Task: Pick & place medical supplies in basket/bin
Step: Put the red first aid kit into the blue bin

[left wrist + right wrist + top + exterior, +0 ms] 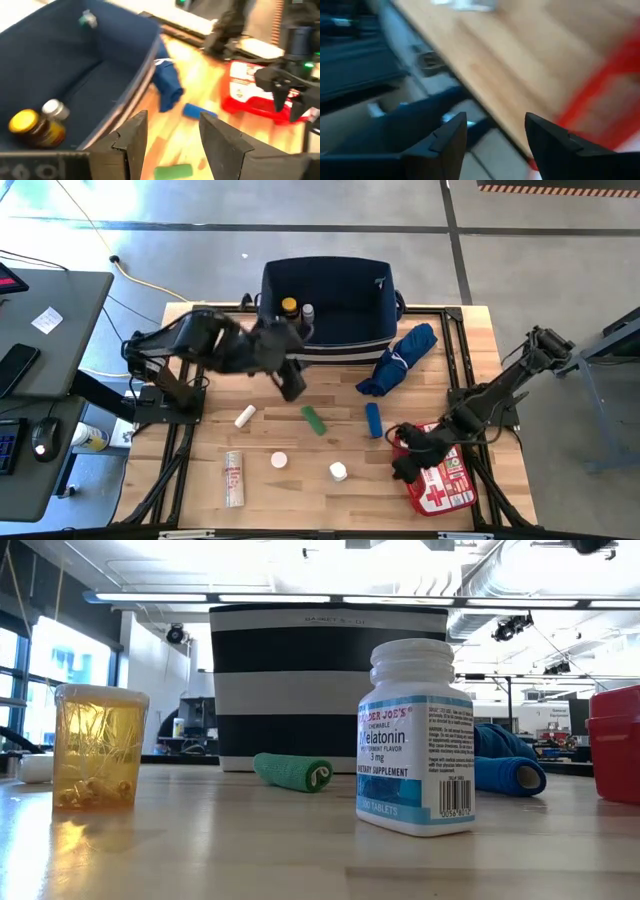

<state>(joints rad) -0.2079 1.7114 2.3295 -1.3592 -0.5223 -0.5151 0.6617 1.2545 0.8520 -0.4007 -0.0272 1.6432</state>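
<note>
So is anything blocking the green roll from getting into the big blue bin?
Nothing visible. The green roll lies on bare wood, just in front of the bin. The left gripper hovers open beside it.

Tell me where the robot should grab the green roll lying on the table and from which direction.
Grip the green roll across its narrow width at mid-length, coming straight down. It lies flat on the table, slanted, with bare wood on both long sides. The open left gripper is closest.
</note>
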